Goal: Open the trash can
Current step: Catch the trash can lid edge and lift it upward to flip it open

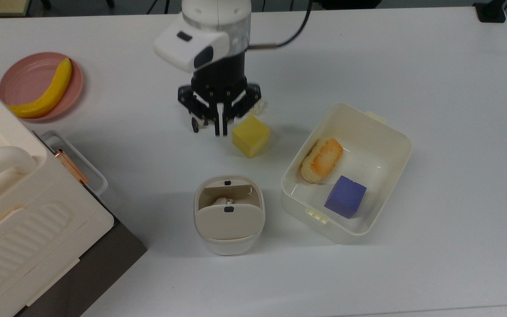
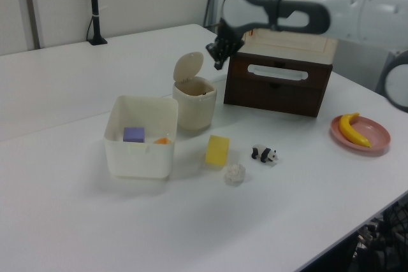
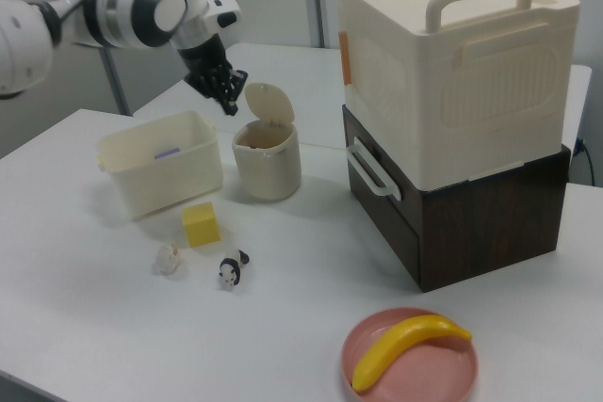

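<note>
I find the trash can [image 1: 228, 215] on the table [image 1: 434, 273] beside the tub [image 1: 392, 132], lid [image 2: 189, 66] upright (task apparently complete); hand [image 1: 221, 127] clenched, empty, above. I'd retreat clear.

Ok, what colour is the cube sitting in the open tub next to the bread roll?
Purple. The cube shows best in the top view, beside the roll.

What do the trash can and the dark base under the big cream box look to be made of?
The trash can looks like smooth, matte cream plastic: rounded moulded walls and a thin flip lid standing open. The dark base shows a brown wood-grain finish; whether solid wood or veneer is unclear.
</note>
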Robot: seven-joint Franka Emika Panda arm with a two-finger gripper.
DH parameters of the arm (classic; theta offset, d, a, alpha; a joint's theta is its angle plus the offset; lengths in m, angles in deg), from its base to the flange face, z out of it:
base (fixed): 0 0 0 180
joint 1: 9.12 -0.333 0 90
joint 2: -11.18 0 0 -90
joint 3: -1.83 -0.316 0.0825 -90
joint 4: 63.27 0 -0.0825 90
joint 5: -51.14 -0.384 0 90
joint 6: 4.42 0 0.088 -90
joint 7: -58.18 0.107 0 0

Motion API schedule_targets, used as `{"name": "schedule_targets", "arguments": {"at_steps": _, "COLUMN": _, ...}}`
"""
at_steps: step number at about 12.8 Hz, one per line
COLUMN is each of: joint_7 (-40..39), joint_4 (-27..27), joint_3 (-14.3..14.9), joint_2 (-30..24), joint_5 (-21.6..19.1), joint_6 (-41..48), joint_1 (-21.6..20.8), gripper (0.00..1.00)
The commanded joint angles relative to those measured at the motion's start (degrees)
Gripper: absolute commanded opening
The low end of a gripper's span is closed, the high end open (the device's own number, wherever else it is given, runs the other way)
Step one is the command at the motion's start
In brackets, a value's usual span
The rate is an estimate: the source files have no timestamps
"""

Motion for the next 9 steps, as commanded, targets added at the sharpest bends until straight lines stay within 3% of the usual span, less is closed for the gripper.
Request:
{"name": "schedule_targets", "arguments": {"at_steps": 1, "joint_7": -6.54, "joint_4": -9.53, "joint_3": 0.27, "joint_2": -9.73, "joint_5": -3.16, "joint_6": 9.08, "joint_1": 1.24, "gripper": 0.74}}
{"name": "schedule_targets", "arguments": {"at_steps": 2, "joint_7": -6.36, "joint_4": -9.89, "joint_3": 0.27, "joint_2": -10.96, "joint_5": -3.16, "joint_6": 12.93, "joint_1": 1.33, "gripper": 1.0}}
{"name": "schedule_targets", "arguments": {"at_steps": 6, "joint_7": -6.27, "joint_4": -8.75, "joint_3": 0.79, "joint_2": -12.29, "joint_5": -3.16, "joint_6": 21.3, "joint_1": 2.65, "gripper": 1.0}}
{"name": "schedule_targets", "arguments": {"at_steps": 9, "joint_7": -3.48, "joint_4": -8.39, "joint_3": 0.88, "joint_2": -12.11, "joint_5": -3.16, "joint_6": 21.76, "joint_1": 2.74, "gripper": 1.0}}
